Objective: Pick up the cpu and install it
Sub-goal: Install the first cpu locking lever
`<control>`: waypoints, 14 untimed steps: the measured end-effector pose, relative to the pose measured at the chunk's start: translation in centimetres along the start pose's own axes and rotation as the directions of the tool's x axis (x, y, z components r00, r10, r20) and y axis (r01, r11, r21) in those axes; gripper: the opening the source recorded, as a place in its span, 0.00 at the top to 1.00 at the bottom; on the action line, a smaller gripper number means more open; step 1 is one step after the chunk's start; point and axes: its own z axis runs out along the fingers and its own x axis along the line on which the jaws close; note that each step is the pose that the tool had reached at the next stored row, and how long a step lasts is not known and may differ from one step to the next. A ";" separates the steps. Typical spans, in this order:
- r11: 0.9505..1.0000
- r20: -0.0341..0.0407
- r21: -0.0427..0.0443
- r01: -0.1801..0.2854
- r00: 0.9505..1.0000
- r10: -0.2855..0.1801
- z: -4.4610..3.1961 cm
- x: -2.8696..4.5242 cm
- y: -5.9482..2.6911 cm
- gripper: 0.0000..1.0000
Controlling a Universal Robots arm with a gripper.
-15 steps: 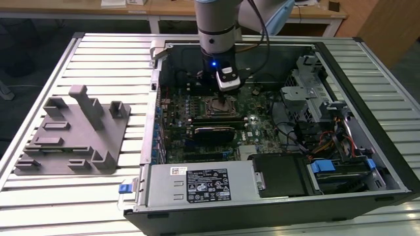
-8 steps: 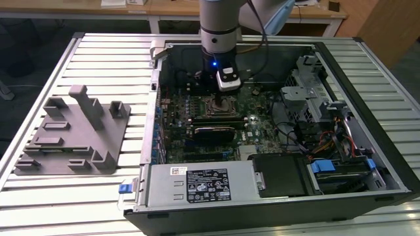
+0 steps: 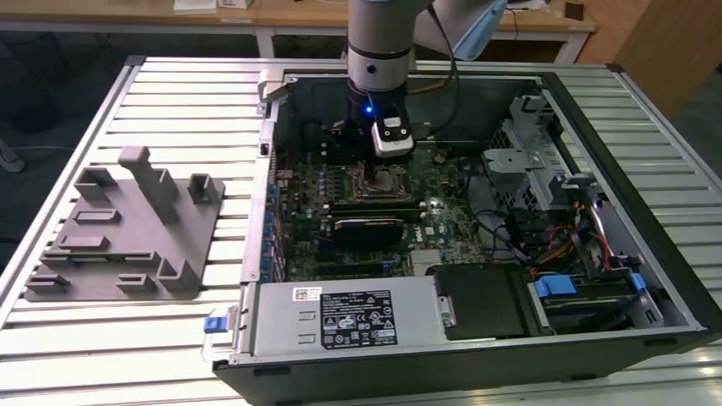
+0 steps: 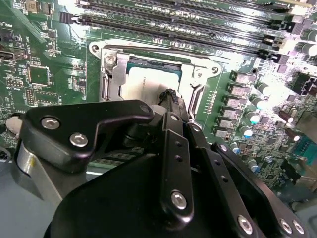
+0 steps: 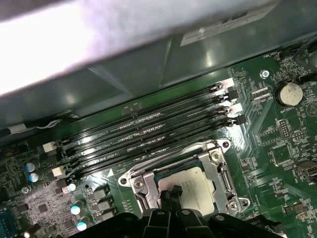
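The cpu (image 4: 143, 82) (image 5: 198, 187), a silvery square chip, lies flat inside the metal socket frame (image 4: 110, 67) (image 5: 220, 166) on the green motherboard. My gripper (image 4: 171, 94) (image 5: 171, 191) stands right over it. Its black fingertips are pressed together at the chip's top, near one edge, with nothing between them. I cannot tell whether they touch the chip. In the exterior view, the arm reaches down into the open computer case, and the gripper (image 3: 390, 161) hangs just above the socket (image 3: 390, 179).
Several black memory slots (image 5: 148, 131) (image 4: 188, 25) run beside the socket. The case walls (image 3: 270, 127) ring the board, with a power supply (image 3: 350, 317), a drive cage (image 3: 530, 161) and cables (image 3: 564, 245) inside. A grey fixture (image 3: 130, 228) sits on the slatted table at the exterior view's left.
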 end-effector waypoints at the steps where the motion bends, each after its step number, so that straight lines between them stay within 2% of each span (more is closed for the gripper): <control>1: 1.000 0.000 0.000 0.000 1.000 0.000 -0.01 0.00 0.00 0.89; 7: 1.000 0.000 0.000 0.000 1.000 0.000 -0.90 -0.02 -0.03 0.89; 14: 1.000 0.000 0.000 0.000 1.000 0.000 -1.27 -0.36 0.08 0.89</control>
